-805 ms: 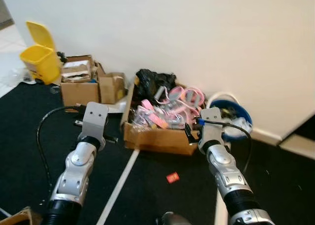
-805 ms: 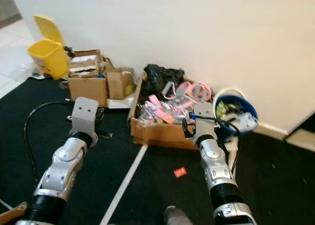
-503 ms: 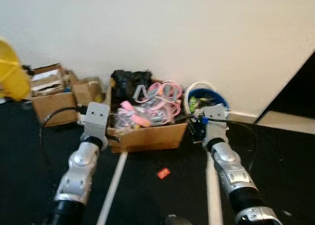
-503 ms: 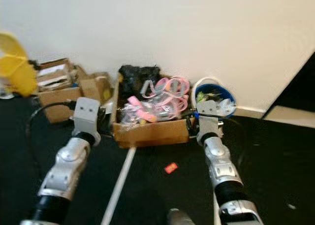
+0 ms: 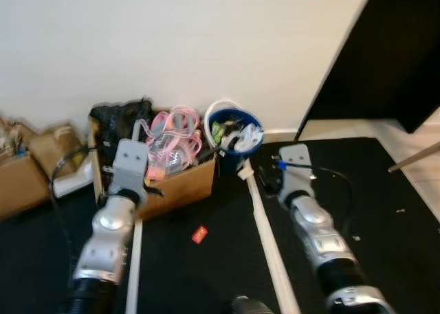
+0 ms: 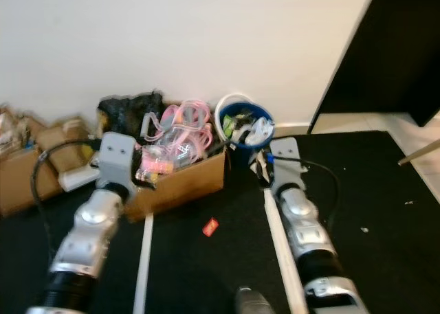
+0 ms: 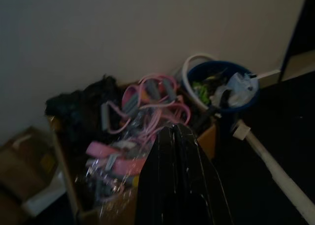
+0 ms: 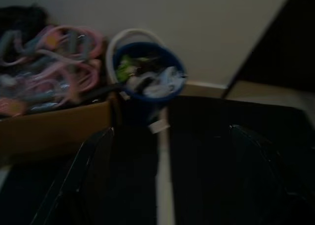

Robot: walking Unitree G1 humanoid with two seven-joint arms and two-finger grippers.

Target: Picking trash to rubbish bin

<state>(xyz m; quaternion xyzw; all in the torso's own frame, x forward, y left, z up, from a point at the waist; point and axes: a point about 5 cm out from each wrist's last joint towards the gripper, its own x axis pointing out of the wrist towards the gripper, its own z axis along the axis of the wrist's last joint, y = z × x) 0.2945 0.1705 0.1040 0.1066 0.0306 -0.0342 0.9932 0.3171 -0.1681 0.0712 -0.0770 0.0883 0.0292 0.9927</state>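
Both silver arms reach forward and down over the black floor [image 5: 385, 190], roughly parallel, wrists level with a row of clutter along the white wall [image 5: 172, 39].

The blue bucket [image 5: 234, 130] serves as the landmark. It stands against the wall, holds white and green rubbish, and has a white handle arching over its rim. The left arm ends well to the left of the bucket, its wrist block in front of an open cardboard box [image 5: 179, 187] that sits just beside the bucket and is packed with pink bands [image 5: 175, 125], wrapped items and a black bag [image 5: 117, 115]. In the left wrist view the left pincer [image 7: 173, 136] has its two black fingers pressed together, tips pointing at the box edge, with nothing between them.

The right arm ends just to the right of and in front of the bucket, above a white strip [image 5: 265, 231] that runs across the floor from the bucket's base toward the camera. In the right wrist view the right pincer [image 8: 167, 176] has its fingers spread wide apart and bare, the bucket showing between them farther off.

A small red scrap [image 5: 200, 234] lies alone on the floor in front of the bucket, between the two arms and near the box front, touched by neither pincer. More cardboard boxes [image 5: 38, 156] sit far left of the bucket. A black panel [image 5: 392, 46] rises to the bucket's right.
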